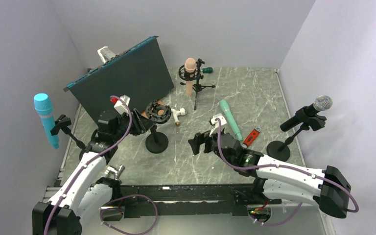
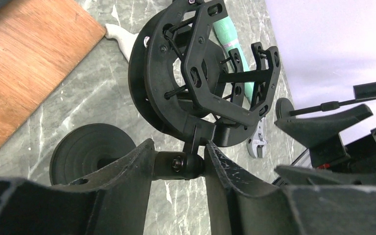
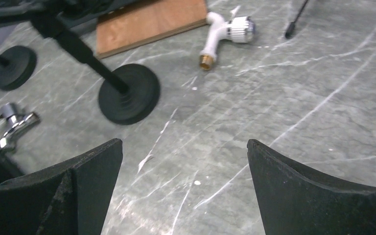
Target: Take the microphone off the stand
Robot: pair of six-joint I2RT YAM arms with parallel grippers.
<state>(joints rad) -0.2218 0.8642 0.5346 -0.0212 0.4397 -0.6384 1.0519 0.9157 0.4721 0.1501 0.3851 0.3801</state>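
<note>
A black stand with a round base (image 1: 156, 143) carries an empty shock mount (image 1: 157, 110) left of centre. My left gripper (image 1: 142, 125) is partly open around the stand's swivel joint (image 2: 178, 164) just below the mount (image 2: 196, 73). A mint-green microphone (image 1: 230, 119) lies flat on the table to the right of the stand; part of it shows behind the mount in the left wrist view (image 2: 225, 29). My right gripper (image 1: 196, 143) is open and empty above bare table (image 3: 183, 147), right of the stand's base (image 3: 127, 93).
A blue microphone (image 1: 45, 117) on a stand is at far left, a pink one (image 1: 190, 73) in a mount at the back, a silver-headed one (image 1: 313, 110) at right. A dark panel (image 1: 122, 78), white nozzle (image 1: 178, 113), red-handled wrench (image 1: 252, 136) and chrome tap (image 1: 113, 171) are about.
</note>
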